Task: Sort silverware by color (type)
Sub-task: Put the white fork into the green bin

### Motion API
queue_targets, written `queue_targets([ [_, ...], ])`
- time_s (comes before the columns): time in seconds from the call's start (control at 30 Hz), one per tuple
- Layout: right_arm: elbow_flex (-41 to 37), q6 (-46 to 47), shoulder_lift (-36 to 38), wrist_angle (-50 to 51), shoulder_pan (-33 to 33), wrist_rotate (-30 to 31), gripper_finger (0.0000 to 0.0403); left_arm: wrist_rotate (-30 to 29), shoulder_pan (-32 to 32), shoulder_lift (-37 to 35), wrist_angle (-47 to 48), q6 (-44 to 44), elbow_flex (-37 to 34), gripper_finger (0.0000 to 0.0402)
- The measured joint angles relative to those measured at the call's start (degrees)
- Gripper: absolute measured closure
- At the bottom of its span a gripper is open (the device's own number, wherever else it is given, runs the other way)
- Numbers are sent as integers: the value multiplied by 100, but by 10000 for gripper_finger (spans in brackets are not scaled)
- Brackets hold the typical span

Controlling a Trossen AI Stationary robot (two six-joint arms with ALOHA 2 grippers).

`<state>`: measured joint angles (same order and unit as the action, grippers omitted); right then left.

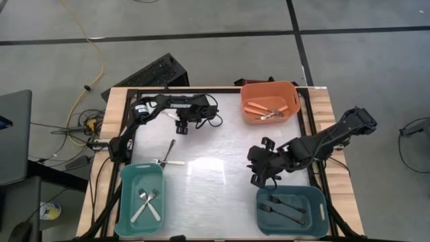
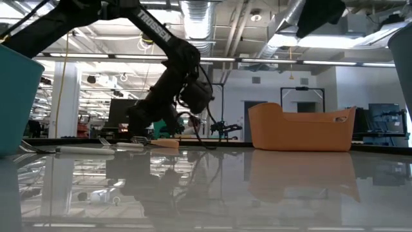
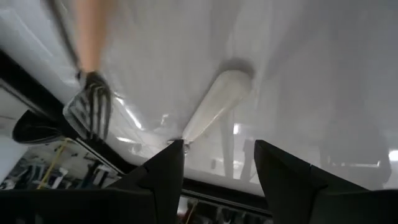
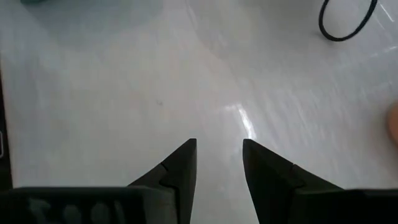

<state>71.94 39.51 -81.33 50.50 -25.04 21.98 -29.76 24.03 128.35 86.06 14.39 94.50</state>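
My left gripper (image 1: 181, 125) (image 3: 217, 146) is open, low over the far left of the table. The end of a white-handled utensil (image 3: 217, 99) lies between its fingertips, and an orange-handled fork (image 3: 91, 106) lies beside it. I cannot tell whether a finger touches the white handle. Two more utensils (image 1: 169, 158), one with a white handle, lie flat at the table's left middle. My right gripper (image 1: 259, 176) (image 4: 219, 149) is open over bare table, just beyond the blue bin (image 1: 291, 210).
The orange bin (image 1: 269, 102) (image 2: 299, 129) at the far right holds orange-handled pieces. The teal bin (image 1: 141, 202) at the near left holds white-handled ones. The blue bin at the near right holds black-handled ones. Bare table lies between the bins in the middle (image 1: 215, 154).
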Motion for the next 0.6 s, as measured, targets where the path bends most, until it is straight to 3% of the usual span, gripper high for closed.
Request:
queue_targets([
  [0.27,-2,-2,12,-30,4,-1,251,-199,-2,110,-331,294,-11,222],
  [0.4,-2,88,12,-50,4,-3,251,217,6,110,-453,522,-61,222],
  [0.6,-2,258,12,-150,4,-89,251,269,-21,71,-849,1142,-453,222],
])
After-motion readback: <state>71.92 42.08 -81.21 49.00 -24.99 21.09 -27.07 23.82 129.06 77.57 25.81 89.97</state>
